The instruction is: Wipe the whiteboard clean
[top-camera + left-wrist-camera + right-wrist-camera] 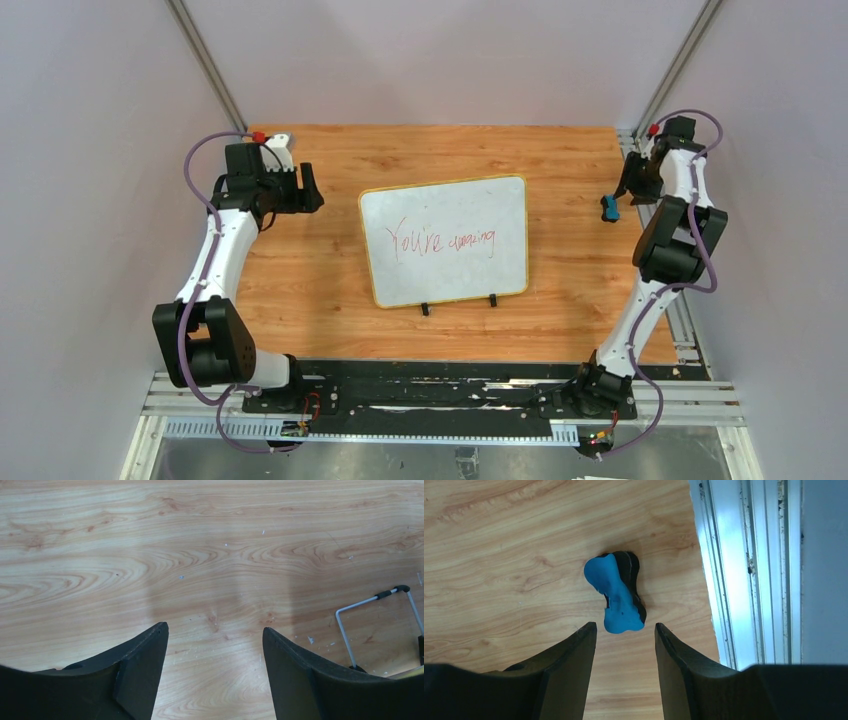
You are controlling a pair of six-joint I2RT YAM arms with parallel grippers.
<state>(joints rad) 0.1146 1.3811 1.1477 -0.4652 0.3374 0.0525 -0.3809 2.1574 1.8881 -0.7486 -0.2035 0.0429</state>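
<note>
The whiteboard (445, 240) lies flat mid-table, white with a yellow rim, red writing on it and two black clips (425, 309) on its near edge. A small blue and black eraser (608, 208) lies on the wood to its right. In the right wrist view the eraser (616, 592) sits just ahead of my right gripper (625, 627), which is open and empty, and not between the fingertips. The right gripper also shows in the top view (624, 190). My left gripper (310, 188) is open and empty left of the board, over bare wood (215, 627).
An aluminium rail (744, 570) runs along the table's right edge, close to the eraser. A thin grey wire bracket (345, 630) with black tips shows at the right of the left wrist view, beside a sliver of yellow rim (412, 672). Grey walls enclose the table.
</note>
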